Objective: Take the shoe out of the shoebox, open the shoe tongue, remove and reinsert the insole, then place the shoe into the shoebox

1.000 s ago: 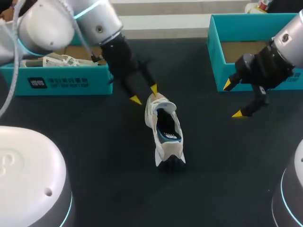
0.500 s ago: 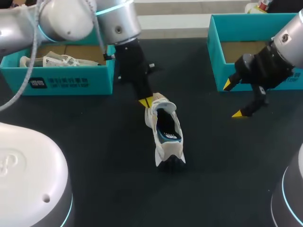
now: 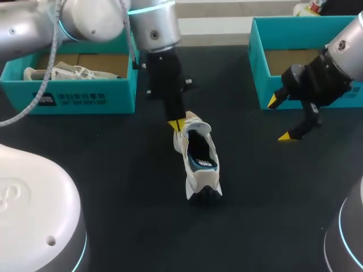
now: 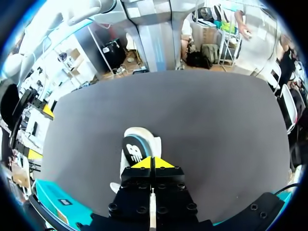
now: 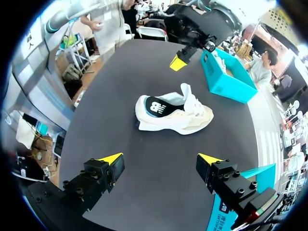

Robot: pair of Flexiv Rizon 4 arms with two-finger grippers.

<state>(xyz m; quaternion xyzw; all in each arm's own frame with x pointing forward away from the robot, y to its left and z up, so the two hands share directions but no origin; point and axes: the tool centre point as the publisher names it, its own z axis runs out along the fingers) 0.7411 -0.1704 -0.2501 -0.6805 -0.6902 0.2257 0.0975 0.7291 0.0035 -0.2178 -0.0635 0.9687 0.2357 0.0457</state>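
Shoe sits mid-counter, out of its box. The left gripper, spread a second ago, now has its tips together at the tongue end, so tongue-opening is likely starting. The right gripper hangs spread, well apart.

Two shoes: one cream-and-white sneaker on the single black worktop, one pale shoe inside a box. Two teal cardboard shoeboxes: the left shoebox and the right shoebox. Two yellow-tipped robot hands: the left hand and the right hand.
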